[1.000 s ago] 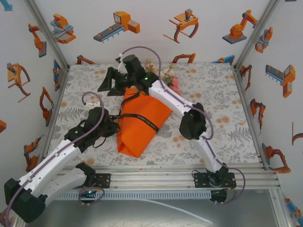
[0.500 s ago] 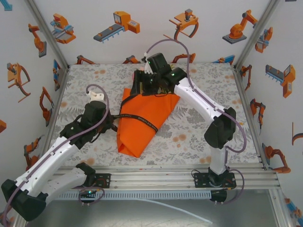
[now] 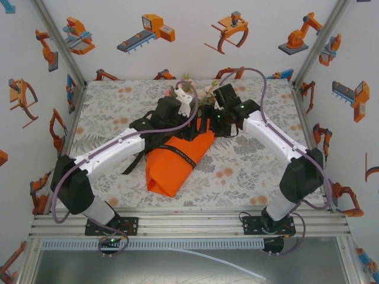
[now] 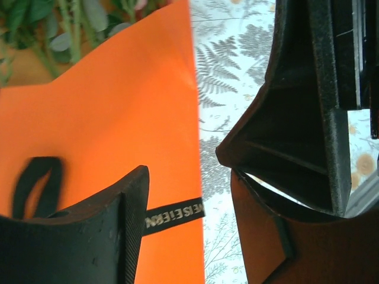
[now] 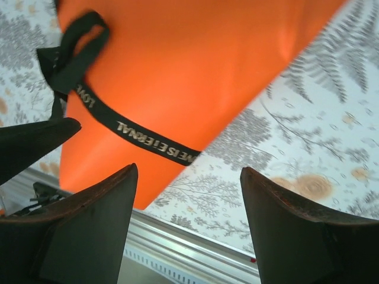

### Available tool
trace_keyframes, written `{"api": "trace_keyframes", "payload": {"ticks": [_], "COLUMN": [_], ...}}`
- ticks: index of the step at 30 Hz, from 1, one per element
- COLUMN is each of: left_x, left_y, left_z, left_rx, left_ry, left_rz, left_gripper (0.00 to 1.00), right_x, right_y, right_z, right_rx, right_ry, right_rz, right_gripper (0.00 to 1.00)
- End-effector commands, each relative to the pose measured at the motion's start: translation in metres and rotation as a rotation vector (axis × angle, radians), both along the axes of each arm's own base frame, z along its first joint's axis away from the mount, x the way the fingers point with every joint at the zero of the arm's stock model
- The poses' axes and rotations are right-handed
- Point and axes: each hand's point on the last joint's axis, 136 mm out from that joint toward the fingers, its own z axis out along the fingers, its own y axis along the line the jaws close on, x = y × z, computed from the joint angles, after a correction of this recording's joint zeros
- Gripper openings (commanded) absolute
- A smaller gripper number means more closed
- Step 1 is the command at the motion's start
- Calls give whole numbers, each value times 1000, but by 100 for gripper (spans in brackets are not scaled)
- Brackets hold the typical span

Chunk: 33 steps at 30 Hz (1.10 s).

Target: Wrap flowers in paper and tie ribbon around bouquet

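Orange paper (image 3: 174, 165) lay on the surface (image 3: 249, 160), black ribbon (image 3: 180, 152) crossing it; the 2 arms hid most flowers (image 3: 207, 92) at its far end. Left hand (image 4: 182, 163) and right hand (image 5: 188, 170) gaped wide, holding nothing.

Orange-wrapped bouquet (image 3: 173, 165) centre of floral tablecloth (image 3: 237, 168), black ribbon (image 3: 181, 155) across it; left gripper (image 3: 179, 128), right gripper (image 3: 208, 123) over its far end.

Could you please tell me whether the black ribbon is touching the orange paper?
Touching. The right wrist view shows the ribbon lying flat across the paper, with no gap beneath its band.
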Motion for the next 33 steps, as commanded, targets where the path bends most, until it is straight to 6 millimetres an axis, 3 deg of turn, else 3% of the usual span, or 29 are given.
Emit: {"api": "trace_keyframes", "payload": {"ticks": [1, 3, 4, 5, 7, 8, 10, 12, 14, 20, 27, 33], "left_x": [-6, 6, 16, 28, 40, 41, 26, 9, -6, -41, -32, -23], "left_y": [-18, 9, 34, 68, 144, 188, 241, 273, 285, 274, 263, 248], "left_z": [51, 62, 64, 62, 39, 22, -4, -22, -33, -92, -143, -174], "left_rx": [-108, -120, -140, -165, -179, -168, -129, -62, 84, 423, 541, 523], "left_ry": [-111, -132, -103, -50, 103, 182, 275, 322, 322, 490, 456, 507], "left_rz": [-93, 37, 151, 292, 586, 732, 861, 880, 803, 446, 270, 204], "left_gripper": [58, 60, 61, 62, 62, 62, 62, 62, 62, 59, 60, 62], "right_x": [0, -1, 0, 0, 2, 3, 5, 7, 9, 16, 18, 12], "right_y": [-15, -15, -14, -13, -10, -9, -4, 0, 3, 13, 16, 10], "right_z": [8, 13, 15, 16, 16, 15, 16, 16, 16, 15, 17, 13], "right_rx": [14, 19, 22, 24, 29, 35, 52, 65, 73, 93, 102, 88], "right_ry": [-40, -69, -81, -89, -90, -84, -78, -77, -81, -66, -71, -69], "right_rz": [-65, -46, -30, -24, -20, -20, -14, -7, -1, 16, 24, 11], "right_gripper": [64, 64, 65, 65, 65, 64, 65, 64, 64, 64, 64, 64]}}
